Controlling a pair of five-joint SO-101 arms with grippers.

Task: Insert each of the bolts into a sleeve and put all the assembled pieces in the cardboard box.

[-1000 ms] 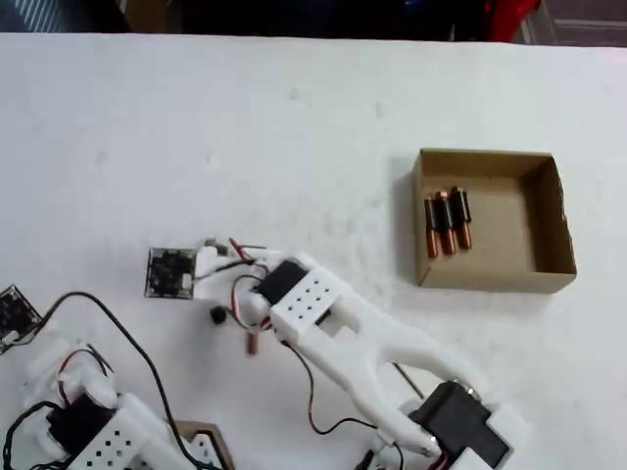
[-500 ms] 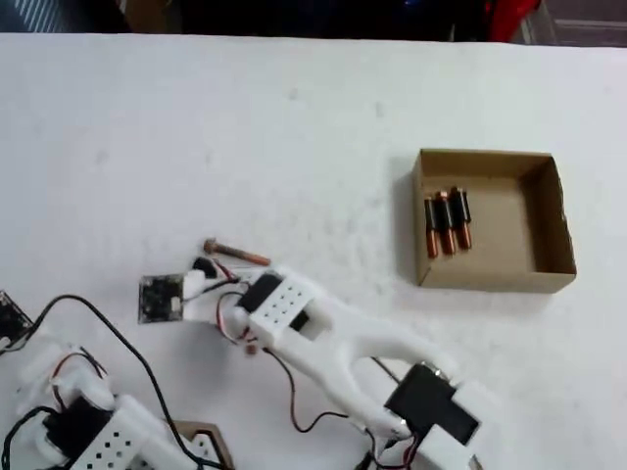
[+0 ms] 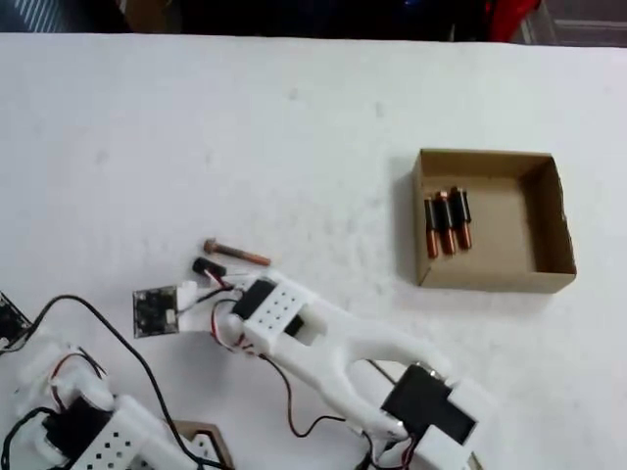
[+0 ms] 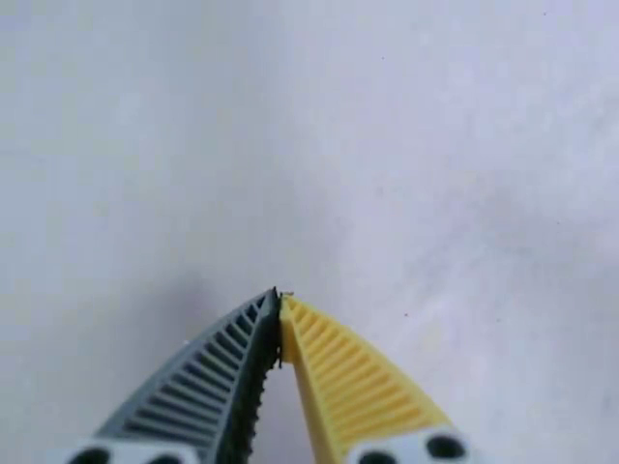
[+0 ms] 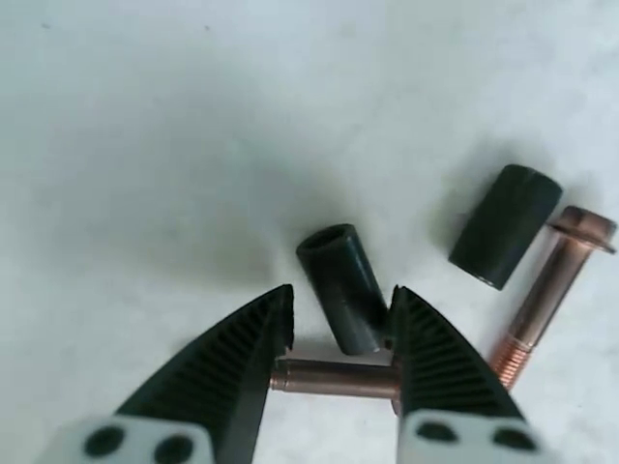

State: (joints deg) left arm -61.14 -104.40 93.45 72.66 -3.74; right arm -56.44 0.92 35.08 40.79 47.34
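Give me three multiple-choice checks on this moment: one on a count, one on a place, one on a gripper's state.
1. How many assembled pieces lie in the cardboard box? A two; B three; C five.
2. Where is the bolt nearest the right gripper? A in the box; B crosswise between its open jaws; C inside a sleeve.
3. How is the left gripper? A shut, empty; B wide open; C shut on a sleeve.

1 B: three copper-and-black pieces lie side by side in the box.
2 B: the right wrist view shows it spanning the gap.
3 A: its grey and yellow jaws meet at the tips over bare table.
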